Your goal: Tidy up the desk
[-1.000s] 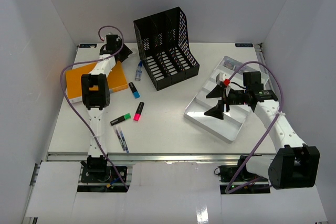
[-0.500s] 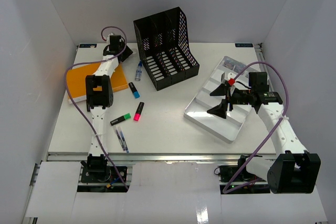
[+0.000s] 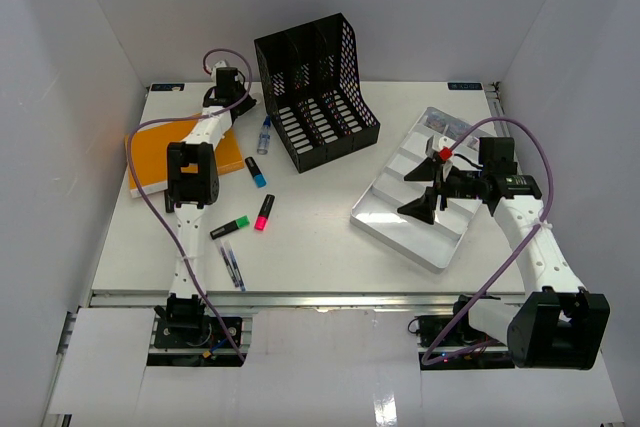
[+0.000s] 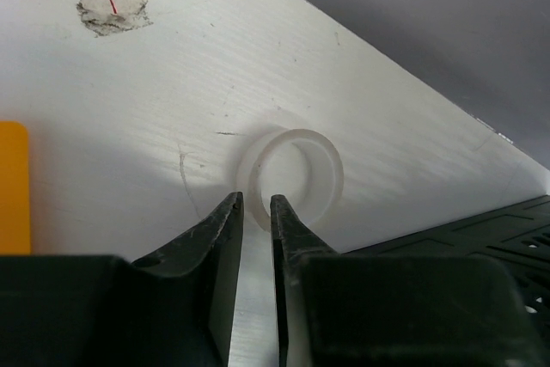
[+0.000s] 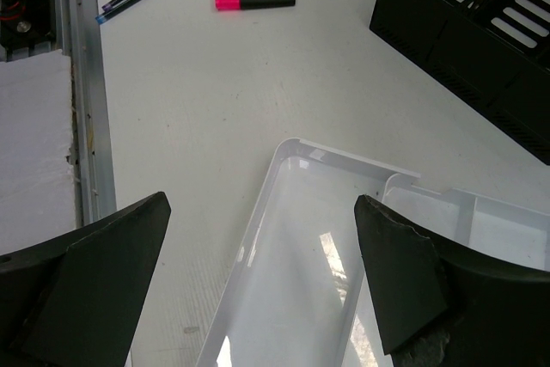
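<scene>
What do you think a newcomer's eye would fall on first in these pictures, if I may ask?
A tall black file rack stands at the far middle of the desk, with a bright orange notebook to its left. On the right, the right pincer hangs wide open above a silver tray, while the left pincer has its tips close together at a translucent ring by the far edge.
</scene>
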You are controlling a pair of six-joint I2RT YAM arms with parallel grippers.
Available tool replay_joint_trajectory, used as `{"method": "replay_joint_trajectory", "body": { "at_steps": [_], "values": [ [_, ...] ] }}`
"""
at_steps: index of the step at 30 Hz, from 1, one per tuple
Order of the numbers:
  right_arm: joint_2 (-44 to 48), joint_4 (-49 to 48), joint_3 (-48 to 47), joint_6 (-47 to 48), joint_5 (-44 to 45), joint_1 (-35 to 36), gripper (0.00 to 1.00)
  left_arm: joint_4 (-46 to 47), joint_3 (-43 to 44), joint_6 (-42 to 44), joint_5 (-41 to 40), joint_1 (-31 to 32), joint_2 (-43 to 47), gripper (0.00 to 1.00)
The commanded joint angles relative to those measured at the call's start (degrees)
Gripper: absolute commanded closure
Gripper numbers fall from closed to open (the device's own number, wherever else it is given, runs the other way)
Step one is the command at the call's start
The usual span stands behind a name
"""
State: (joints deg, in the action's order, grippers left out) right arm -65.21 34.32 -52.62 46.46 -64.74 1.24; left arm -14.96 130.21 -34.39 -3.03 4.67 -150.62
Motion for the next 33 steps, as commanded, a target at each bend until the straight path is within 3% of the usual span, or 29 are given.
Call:
{"method": "replay_joint_trajectory", "body": {
  "at_steps": [1,13,23,33],
  "values": [
    [0.44,-0.83,-0.64,-0.67,-2.43,-0.65,0.05,-4.31,-2.81,3.55,-1.37,0.07,4.22,0.74],
    [-0.42,-1.01,-0.11,-0.49,-3.11,-4.3,0.05,-4.46,-11.65,3.21,0.92,-0.01,8.65,0.81],
    [-0.44,-0.92,-0.03,-0.31,-3.02,-4.31,0.05,-0.25,-16.05,1.61,2.95,-0.01,11.84,0.79],
    [-0.44,-0.92,0.06,-0.23,-2.92,-4.31,0.05,6.2,-28.58,0.96,6.27,-0.49,19.06,0.8]
  ]
}}
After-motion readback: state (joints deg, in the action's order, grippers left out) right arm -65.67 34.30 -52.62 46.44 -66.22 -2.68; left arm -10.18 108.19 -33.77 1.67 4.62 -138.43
